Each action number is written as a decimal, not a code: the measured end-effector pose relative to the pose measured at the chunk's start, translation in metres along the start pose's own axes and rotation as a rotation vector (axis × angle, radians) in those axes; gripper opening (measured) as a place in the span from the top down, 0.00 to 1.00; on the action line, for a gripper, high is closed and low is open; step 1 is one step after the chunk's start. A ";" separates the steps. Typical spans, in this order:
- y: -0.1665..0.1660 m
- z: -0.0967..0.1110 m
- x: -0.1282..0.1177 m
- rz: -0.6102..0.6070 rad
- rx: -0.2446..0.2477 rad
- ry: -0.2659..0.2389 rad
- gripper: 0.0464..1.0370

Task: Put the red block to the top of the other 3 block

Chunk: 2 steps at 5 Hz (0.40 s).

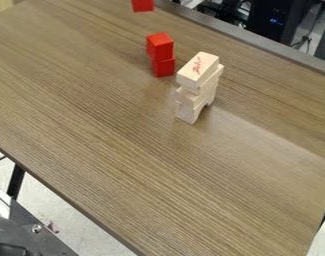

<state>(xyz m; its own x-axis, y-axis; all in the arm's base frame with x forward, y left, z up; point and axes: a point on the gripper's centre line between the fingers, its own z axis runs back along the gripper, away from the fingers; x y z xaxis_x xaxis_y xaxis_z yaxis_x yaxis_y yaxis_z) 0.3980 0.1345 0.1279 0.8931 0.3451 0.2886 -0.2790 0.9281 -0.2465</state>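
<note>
One table (pixel 111 150), brown wood-grain top, set at a slant across the frame, its grain running diagonally from upper left to lower right, with a dark grey edge strip (pixel 255 44) at upper right and a pale sheen right of centre. Standing on it, above centre: one stack of two red blocks (pixel 161 54), the upper slightly out of line with the lower; and, near it to the lower right, one stack of pale wooden blocks (pixel 196 82), with red marking on its top face and a curved cutout at its base.
</note>
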 end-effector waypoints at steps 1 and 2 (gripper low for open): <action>-0.009 -0.007 -0.010 -0.039 -0.016 0.011 0.48; -0.015 -0.012 -0.012 -0.070 -0.015 0.009 0.48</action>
<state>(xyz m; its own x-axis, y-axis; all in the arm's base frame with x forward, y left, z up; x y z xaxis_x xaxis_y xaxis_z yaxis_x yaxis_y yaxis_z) 0.3960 0.1151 0.1169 0.9134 0.2783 0.2972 -0.2106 0.9476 -0.2401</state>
